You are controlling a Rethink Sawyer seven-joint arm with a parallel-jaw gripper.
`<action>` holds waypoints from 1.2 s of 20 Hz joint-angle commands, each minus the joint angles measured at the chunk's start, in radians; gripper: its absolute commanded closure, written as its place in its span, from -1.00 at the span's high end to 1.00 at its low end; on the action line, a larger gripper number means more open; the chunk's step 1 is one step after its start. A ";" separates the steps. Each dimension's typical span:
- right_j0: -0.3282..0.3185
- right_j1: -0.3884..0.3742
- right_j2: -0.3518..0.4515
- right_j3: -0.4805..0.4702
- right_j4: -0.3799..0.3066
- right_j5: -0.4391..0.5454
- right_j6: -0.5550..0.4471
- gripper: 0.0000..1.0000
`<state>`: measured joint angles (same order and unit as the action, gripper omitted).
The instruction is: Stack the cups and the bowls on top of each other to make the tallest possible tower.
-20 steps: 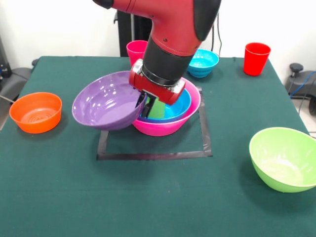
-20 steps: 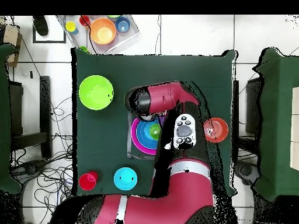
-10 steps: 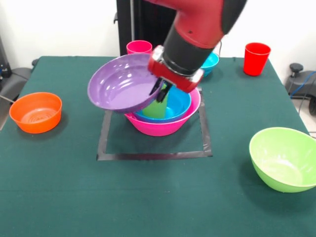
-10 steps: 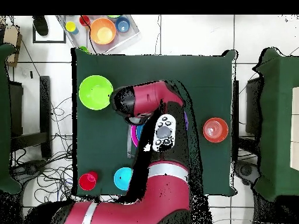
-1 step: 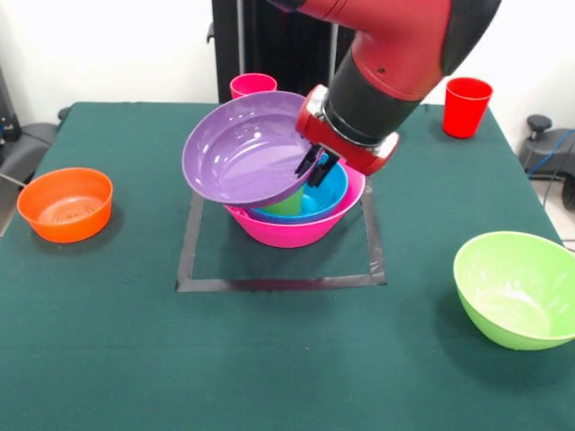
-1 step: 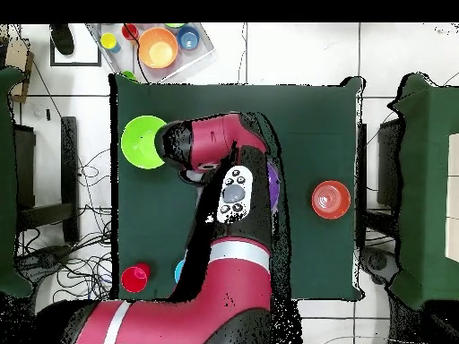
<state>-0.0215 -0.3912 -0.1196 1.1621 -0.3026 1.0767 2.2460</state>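
My gripper [image 5: 316,167] is shut on the rim of the purple bowl [image 5: 247,148], which hangs tilted over the left side of the tower. The tower is a large pink bowl [image 5: 289,230] holding a blue bowl [image 5: 330,192], with a light green cup [image 5: 286,205] inside that. A pink-red cup [image 5: 252,85] stands behind it and a red cup [image 5: 467,106] at the far right corner. The orange bowl [image 5: 65,204] sits at the left, the lime green bowl [image 5: 517,287] at the near right. In the overhead view the arm hides the tower; only a purple sliver [image 6: 272,184] of the bowl shows.
A black tape square [image 5: 278,284] marks the cloth around the pink bowl. The overhead view shows the orange bowl [image 6: 331,199], the lime green bowl [image 6: 142,141], the red cup [image 6: 135,278], and a tray [image 6: 199,55] of small coloured dishes beyond the table's far edge.
The gripper has lifted the purple bowl and carried it rightward from beside the pink bowl to over it. The bowl now tilts more towards the camera.
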 commanded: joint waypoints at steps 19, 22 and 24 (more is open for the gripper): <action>0.097 0.057 -0.069 0.021 0.097 -0.029 0.265 -1.00; 0.106 0.062 -0.078 0.016 0.118 -0.028 0.267 -1.00; 0.112 0.066 -0.085 0.016 0.128 -0.031 0.267 -1.00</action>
<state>0.0691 -0.3308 -0.2354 1.1548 -0.2252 1.0766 2.2914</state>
